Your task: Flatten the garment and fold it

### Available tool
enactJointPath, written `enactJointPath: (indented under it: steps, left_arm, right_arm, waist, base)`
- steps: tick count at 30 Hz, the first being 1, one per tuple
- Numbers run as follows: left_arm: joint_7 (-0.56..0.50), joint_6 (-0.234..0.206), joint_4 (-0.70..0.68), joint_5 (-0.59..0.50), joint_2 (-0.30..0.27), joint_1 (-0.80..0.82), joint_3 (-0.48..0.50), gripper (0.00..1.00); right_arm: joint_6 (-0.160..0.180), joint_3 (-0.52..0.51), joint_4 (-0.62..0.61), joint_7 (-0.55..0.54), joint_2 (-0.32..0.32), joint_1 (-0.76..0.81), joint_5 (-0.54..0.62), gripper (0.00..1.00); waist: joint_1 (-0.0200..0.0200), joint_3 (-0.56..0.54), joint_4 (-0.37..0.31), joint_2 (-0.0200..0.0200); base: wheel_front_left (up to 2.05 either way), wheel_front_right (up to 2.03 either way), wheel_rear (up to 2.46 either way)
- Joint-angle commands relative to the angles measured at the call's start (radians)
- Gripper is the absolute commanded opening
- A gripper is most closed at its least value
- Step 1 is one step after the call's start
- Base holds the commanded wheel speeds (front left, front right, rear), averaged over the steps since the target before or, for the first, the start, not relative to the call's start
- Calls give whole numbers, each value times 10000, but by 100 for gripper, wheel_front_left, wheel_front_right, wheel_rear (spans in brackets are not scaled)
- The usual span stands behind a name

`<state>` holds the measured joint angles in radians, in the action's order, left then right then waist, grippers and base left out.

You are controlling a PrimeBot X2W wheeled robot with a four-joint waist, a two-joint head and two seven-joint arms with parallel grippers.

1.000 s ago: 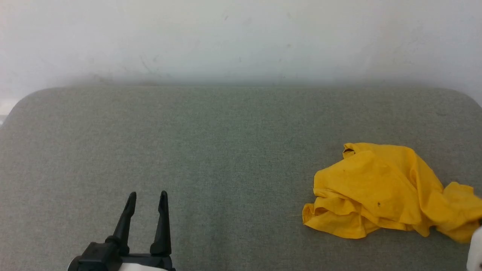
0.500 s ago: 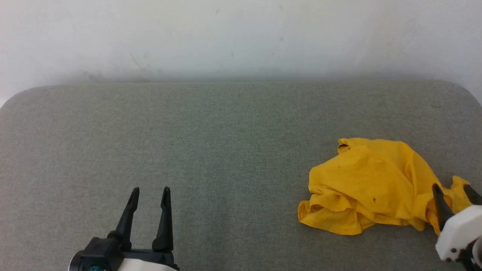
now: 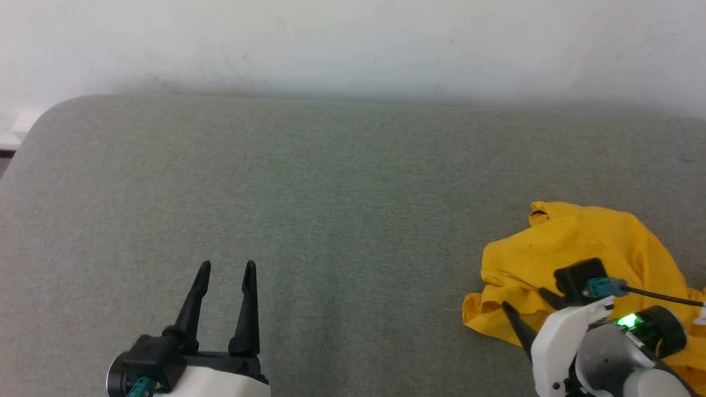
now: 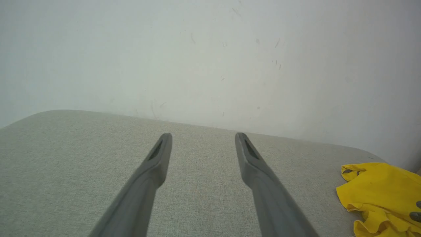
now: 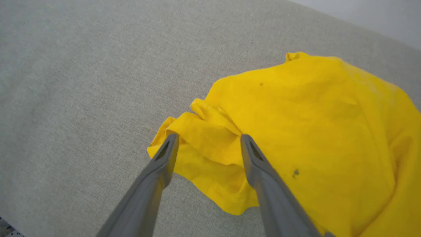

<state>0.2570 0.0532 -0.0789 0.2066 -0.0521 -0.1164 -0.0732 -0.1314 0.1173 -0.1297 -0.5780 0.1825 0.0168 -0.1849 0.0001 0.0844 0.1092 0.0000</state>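
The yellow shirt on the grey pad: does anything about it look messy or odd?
The garment lies crumpled in a heap near the right end of the grey pad, its edge bunched into folds rather than flat. A small dark speck marks the fabric. The right gripper's open fingers are poised at that bunched edge.

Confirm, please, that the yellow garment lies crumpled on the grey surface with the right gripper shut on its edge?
Not quite: the right gripper is open, not shut on the garment. The right wrist view shows its fingers spread apart over the ruffled edge. The garment does lie crumpled on the grey surface.
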Motion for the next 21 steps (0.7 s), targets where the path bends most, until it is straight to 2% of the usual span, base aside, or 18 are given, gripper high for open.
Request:
enactJointPath:
  steps: [1,10,11,13,21]
  left_arm:
    - [47,83,57,118,18,188,-45,100]
    - [47,85,163,129,18,238,-112,100]
    - [47,83,179,124,18,234,-124,100]
    - [47,65,209,135,18,213,-152,100]
    - [47,-68,292,88,18,-143,-150,100]
  right_arm:
    - [7,312,528,-18,137,-283,-25,100]
    - [7,1510,2941,-417,547,-1010,411,100]
    - [7,1567,3129,-426,557,-1094,466,55]
    - [7,1363,3385,-272,412,-1241,573,0]
    - [7,1538,2911,700,-79,-2305,238,0]
  waist:
    - [-1,225,454,0]
    - [-1,226,1098,0]
    - [-1,200,1152,0]
    - [-1,101,1240,0]
    - [-1,-727,1219,0]
  base:
    - [0,0,0]
    - [0,0,0]
    - [0,0,0]
    - [0,0,0]
    - [0,0,0]
